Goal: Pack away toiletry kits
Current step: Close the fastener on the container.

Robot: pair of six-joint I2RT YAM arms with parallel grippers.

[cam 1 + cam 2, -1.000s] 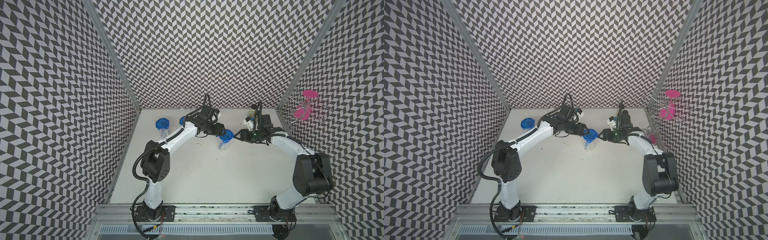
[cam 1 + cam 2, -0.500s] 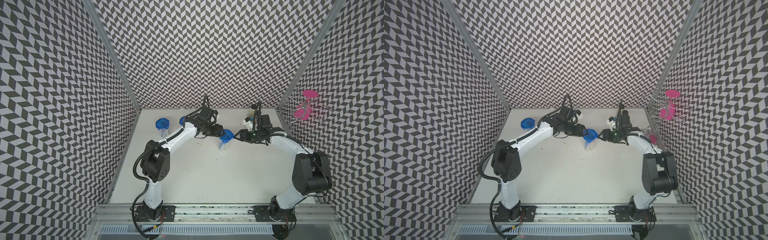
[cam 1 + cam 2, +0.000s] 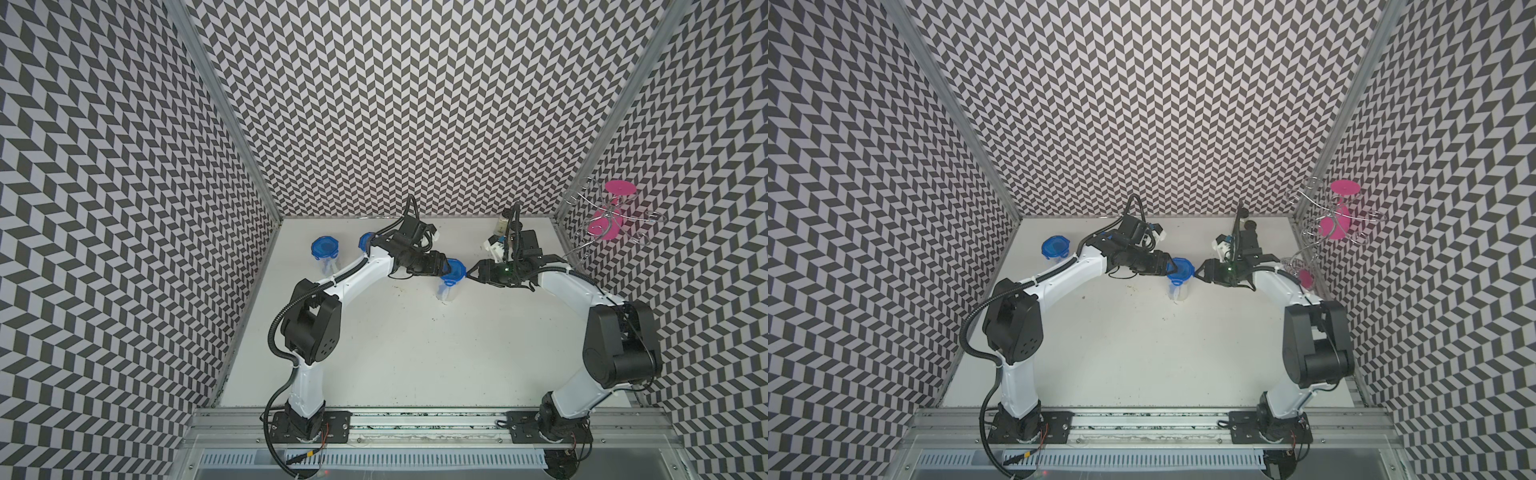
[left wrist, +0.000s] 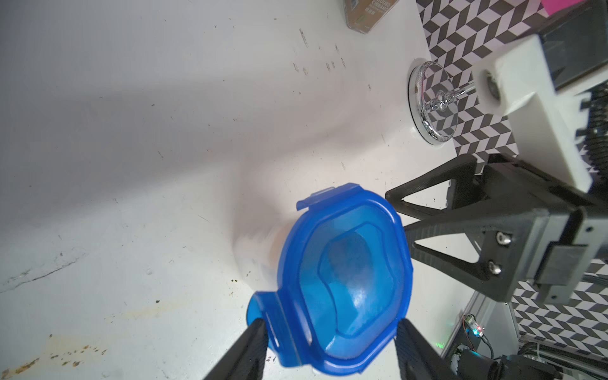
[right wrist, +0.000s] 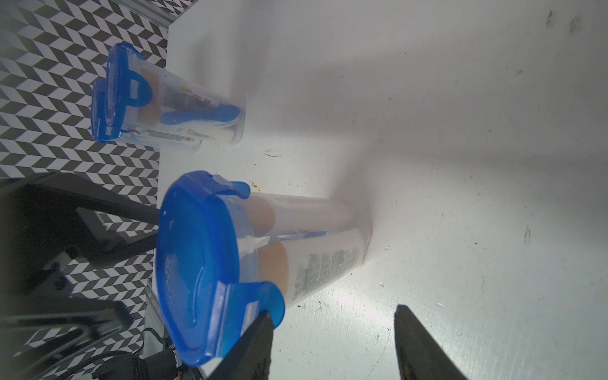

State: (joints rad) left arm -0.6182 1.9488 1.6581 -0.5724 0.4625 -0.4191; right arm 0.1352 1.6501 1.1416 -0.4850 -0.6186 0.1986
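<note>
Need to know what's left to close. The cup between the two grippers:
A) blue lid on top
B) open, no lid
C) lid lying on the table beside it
A: the blue lid covers the top of the cup in both wrist views.

Both top views reach me bright, even and sharp, walls (image 3: 374,104) bowing toward the frame corners; wrist views carry soft shadows and glare on the table (image 5: 460,164).

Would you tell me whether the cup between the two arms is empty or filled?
Filled: the right wrist view shows white tubes with gold caps inside the cup, under its blue lid.
</note>
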